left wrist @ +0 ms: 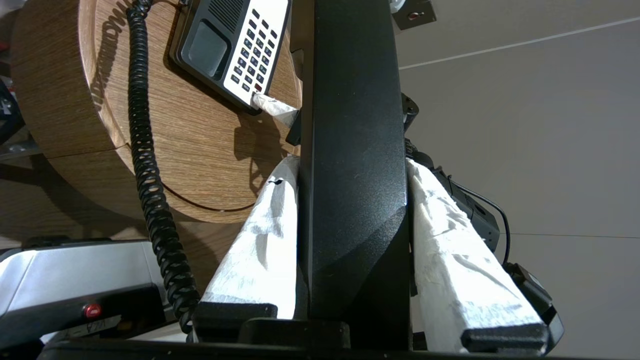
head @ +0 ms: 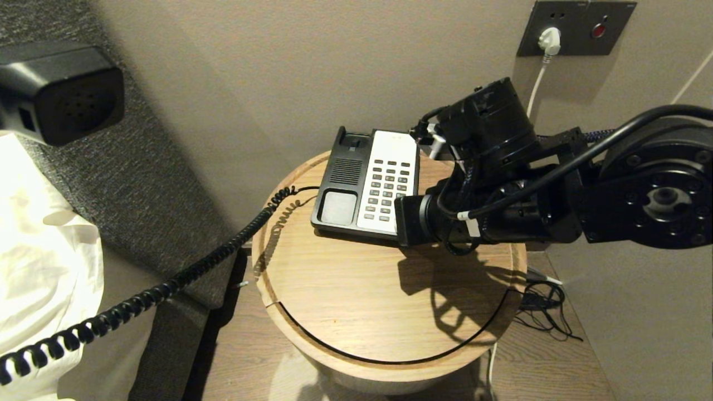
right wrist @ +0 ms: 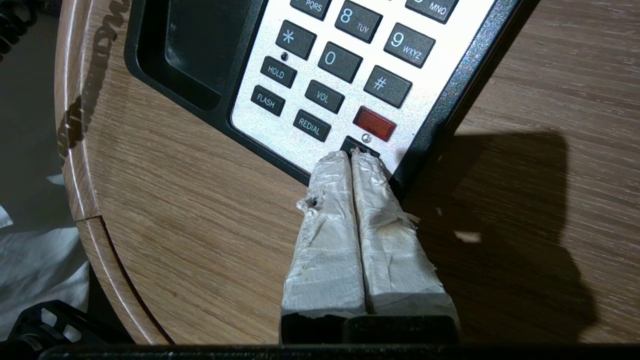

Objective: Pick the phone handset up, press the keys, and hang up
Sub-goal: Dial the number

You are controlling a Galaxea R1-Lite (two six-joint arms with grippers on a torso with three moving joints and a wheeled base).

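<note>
1. While the phone handset point(left wrist: 352, 165) is kept lifted off to the robot's left, clamped between the padded fingers point(left wrist: 260, 245) of the left hand point(left wrist: 352, 170), the pick-up can be judged done; its coiled cord point(head: 167, 289) trails back to the table point(head: 356, 289).
2. The right hand point(right wrist: 352, 157), fingers pressed together, is set on a small key at the near edge of the keypad point(right wrist: 345, 60) of the phone base point(head: 365, 184); key pressing is judged under way.
3. The cradle point(head: 338, 207) is seen empty, so hanging up is left.

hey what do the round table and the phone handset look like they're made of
Round table: looks like light wood or wood veneer, matte, with visible grain lines. Phone handset: apparently black moulded plastic, smooth with a slight sheen and sharp edges.
</note>
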